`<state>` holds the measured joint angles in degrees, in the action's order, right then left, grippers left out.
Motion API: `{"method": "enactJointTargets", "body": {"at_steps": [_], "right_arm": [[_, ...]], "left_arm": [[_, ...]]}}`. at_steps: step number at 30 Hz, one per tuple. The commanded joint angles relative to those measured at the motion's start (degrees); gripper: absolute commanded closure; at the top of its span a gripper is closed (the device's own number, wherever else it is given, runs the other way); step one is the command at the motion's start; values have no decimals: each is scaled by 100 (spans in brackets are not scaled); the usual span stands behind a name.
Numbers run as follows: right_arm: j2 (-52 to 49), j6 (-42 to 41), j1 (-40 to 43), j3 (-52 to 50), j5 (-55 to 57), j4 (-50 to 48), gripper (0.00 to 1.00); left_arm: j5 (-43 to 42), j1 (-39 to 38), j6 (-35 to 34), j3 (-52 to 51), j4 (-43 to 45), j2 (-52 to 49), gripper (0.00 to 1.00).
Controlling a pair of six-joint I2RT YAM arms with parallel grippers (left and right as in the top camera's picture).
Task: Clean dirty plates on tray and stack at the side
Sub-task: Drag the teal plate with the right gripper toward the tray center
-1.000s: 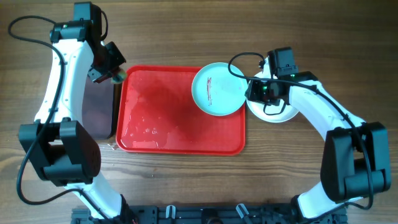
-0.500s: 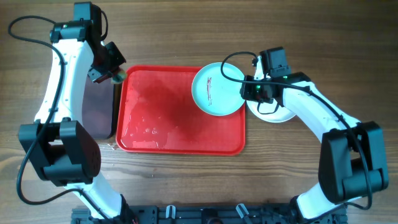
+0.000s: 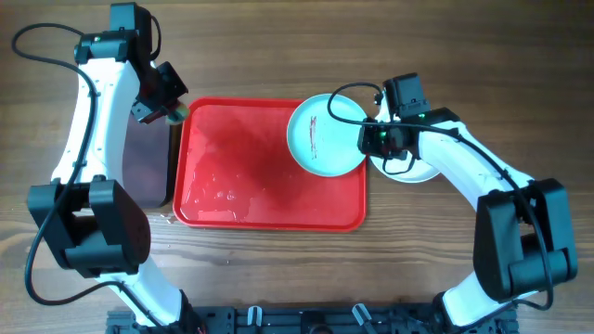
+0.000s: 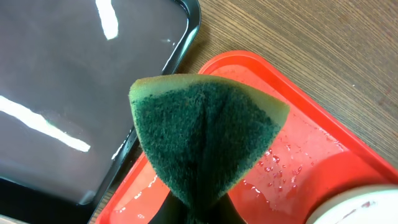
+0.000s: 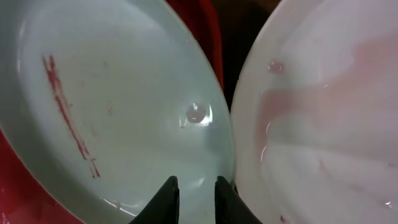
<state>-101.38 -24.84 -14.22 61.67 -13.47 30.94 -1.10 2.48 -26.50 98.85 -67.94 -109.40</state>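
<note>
A pale turquoise plate [image 3: 320,139] with a thin brown smear lies at the back right corner of the red tray [image 3: 260,186], overhanging its rim. Right of the tray, on the table, rests a white plate [image 3: 419,171], partly under my right arm. My right gripper [image 3: 364,139] points down over the turquoise plate's right edge. In the right wrist view its tips [image 5: 196,186] stand a narrow gap apart above the turquoise plate [image 5: 112,106], with the white plate [image 5: 323,112] just beside them. My left gripper [image 4: 196,214] is shut on a green sponge [image 4: 205,137], hovering at the tray's back left corner [image 4: 323,168].
A black tray [image 3: 144,162] lies against the red tray's left side, partly under my left arm, and fills the left of the left wrist view [image 4: 74,74]. Water drops dot the red tray's wet floor. Bare wooden table surrounds both trays.
My right gripper has barely moved, staying at the turquoise plate's right edge. The left arm and the sponge have not moved.
</note>
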Motion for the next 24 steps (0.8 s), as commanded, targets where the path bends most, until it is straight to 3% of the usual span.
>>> {"method": "enactJointTargets", "body": {"at_steps": [1, 11, 24], "right_arm": [[-157, 72, -103, 31, 59, 173, 75], [-177, 555, -409, 31, -160, 542, 75], [-177, 1095, -1606, 33, -94, 1377, 74]], "left_arm": [[98, 0, -76, -28, 20, 63, 96], [98, 0, -76, -28, 13, 63, 96], [98, 0, -76, -28, 13, 63, 96]]}}
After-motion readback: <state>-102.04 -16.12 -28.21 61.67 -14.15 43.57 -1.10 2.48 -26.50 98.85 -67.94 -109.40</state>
